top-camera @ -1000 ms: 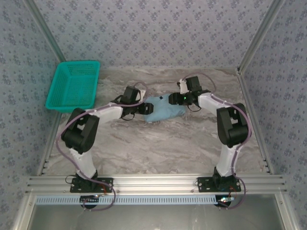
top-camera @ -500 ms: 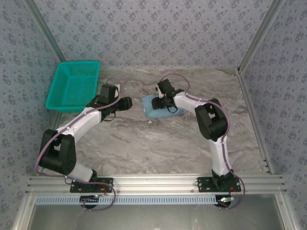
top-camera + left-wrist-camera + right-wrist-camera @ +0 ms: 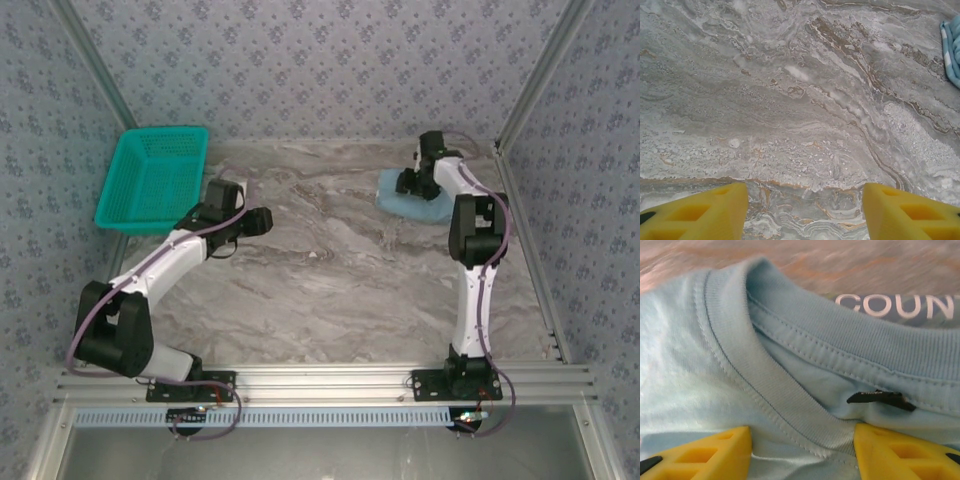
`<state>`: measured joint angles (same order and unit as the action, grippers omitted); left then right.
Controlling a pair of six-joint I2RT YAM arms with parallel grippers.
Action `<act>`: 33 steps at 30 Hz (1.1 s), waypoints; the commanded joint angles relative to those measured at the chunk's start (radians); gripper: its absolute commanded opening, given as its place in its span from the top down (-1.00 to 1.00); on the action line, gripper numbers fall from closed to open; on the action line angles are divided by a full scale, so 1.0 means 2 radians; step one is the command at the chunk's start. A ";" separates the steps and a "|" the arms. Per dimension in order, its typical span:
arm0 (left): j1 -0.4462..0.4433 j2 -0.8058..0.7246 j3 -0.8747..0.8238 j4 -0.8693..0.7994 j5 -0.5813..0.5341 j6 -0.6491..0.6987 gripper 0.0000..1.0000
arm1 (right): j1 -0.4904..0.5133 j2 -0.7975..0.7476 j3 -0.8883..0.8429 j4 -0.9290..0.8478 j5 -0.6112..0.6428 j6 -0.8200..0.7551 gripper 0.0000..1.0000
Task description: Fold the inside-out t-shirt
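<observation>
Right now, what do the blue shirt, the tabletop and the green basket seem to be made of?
The t-shirt: soft matte knit, probably cotton jersey, given its ribbed collar and stitched seams. The tabletop: veined grey-brown marble look with a dull finish; whether it is stone or printed laminate I cannot tell. The basket: teal moulded plastic, judging by its mesh walls.

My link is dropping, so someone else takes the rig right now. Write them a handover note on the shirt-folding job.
Left gripper: open, holding nothing, over bare table left of centre.
Right gripper: open, fingers either side of the t-shirt collar, at the table's far right.
T-shirt: a compact bundle there. Teal basket: far left, empty.
Done: shirt gathered small; cannot tell whether the fold is neat.
Left: check the fold and tidy it if needed.
</observation>
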<state>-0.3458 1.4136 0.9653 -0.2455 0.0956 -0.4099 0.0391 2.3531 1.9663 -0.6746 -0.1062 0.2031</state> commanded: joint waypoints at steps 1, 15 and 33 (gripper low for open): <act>0.005 -0.027 -0.007 -0.017 -0.002 -0.004 -0.24 | -0.006 0.060 0.077 -0.125 0.004 -0.042 -0.16; 0.013 -0.012 0.010 -0.018 -0.001 0.006 -0.26 | -0.038 0.127 0.257 -0.144 0.067 -0.238 -0.19; 0.075 -0.135 -0.170 0.178 -0.184 0.081 -0.95 | 0.058 -0.485 -0.533 0.342 0.151 -0.073 -1.00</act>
<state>-0.2146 1.1927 0.7078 -0.0360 -0.1345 -0.3138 0.1646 1.4311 1.0798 -0.1818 0.0555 -0.0174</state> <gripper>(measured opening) 0.973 0.996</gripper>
